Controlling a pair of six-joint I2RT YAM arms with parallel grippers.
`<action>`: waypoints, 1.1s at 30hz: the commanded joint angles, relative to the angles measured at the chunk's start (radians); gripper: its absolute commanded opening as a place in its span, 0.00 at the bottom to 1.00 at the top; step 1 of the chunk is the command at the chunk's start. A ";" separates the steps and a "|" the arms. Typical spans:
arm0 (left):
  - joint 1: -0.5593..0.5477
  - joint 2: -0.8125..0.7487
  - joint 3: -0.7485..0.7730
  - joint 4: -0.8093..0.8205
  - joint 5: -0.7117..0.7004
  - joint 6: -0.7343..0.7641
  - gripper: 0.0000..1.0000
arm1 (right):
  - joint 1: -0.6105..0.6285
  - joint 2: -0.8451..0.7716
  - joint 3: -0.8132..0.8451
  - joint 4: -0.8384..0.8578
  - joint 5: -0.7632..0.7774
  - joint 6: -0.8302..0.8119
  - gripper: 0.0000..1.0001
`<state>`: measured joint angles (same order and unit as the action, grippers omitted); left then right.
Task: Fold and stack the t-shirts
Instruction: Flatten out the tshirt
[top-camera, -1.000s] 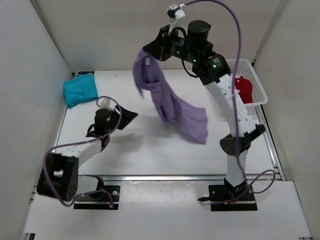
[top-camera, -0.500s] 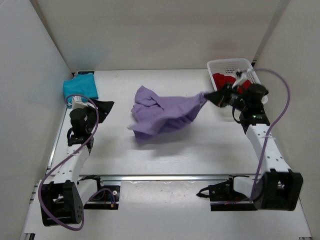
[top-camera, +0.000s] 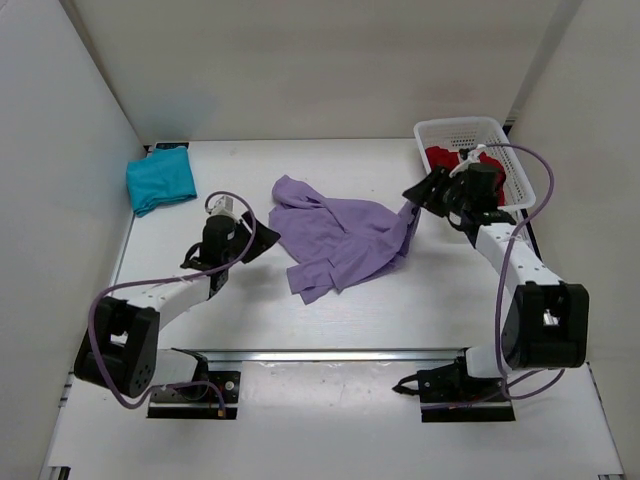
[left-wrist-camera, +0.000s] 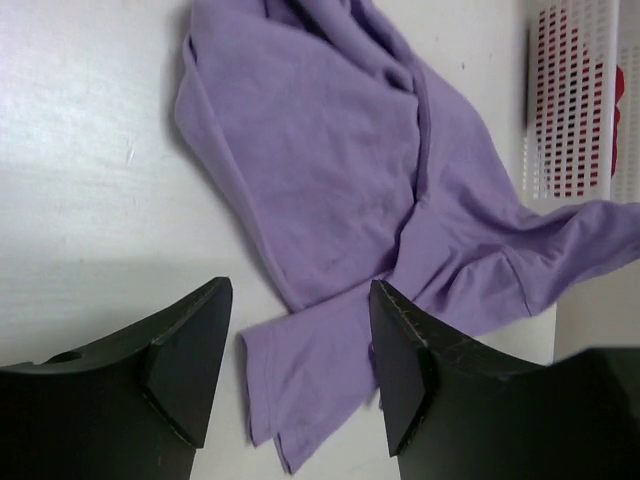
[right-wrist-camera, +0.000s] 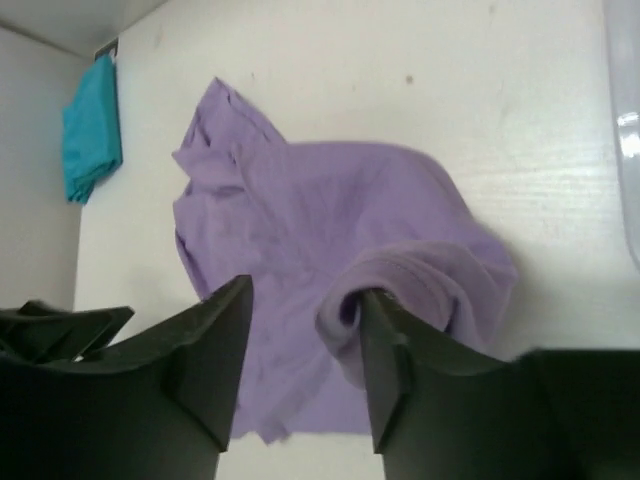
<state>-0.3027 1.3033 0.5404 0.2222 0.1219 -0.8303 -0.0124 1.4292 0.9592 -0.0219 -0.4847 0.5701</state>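
Observation:
The lavender t-shirt lies crumpled in the middle of the table, one sleeve pointing toward the near edge. My left gripper is open just above its left side, the sleeve showing between the fingers. My right gripper is open at the shirt's right end. A rolled fold of the lavender t-shirt still curls against its right finger. The teal t-shirt lies folded at the far left corner. The red t-shirt sits in the white basket.
The white mesh basket stands at the far right corner, close behind my right wrist; its wall shows in the left wrist view. White walls close in the table on the left, back and right.
The right arm swung the lavender t-shirt down from high in the air, dragged it rightward onto the table, and its jaws opened. The left gripper moved in toward the shirt's left side.

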 joint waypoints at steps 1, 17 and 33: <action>-0.001 0.020 0.075 0.020 -0.120 0.048 0.67 | 0.096 -0.088 -0.008 -0.072 0.262 -0.035 0.48; 0.059 0.474 0.299 0.065 -0.002 0.020 0.59 | 0.642 -0.161 -0.339 -0.012 0.502 -0.058 0.31; 0.039 0.501 0.363 0.069 -0.016 -0.006 0.01 | 0.674 0.108 -0.281 0.137 0.400 0.002 0.15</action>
<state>-0.2611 1.8618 0.8948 0.2722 0.1131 -0.8330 0.6674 1.5467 0.6594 0.0875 -0.0845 0.5587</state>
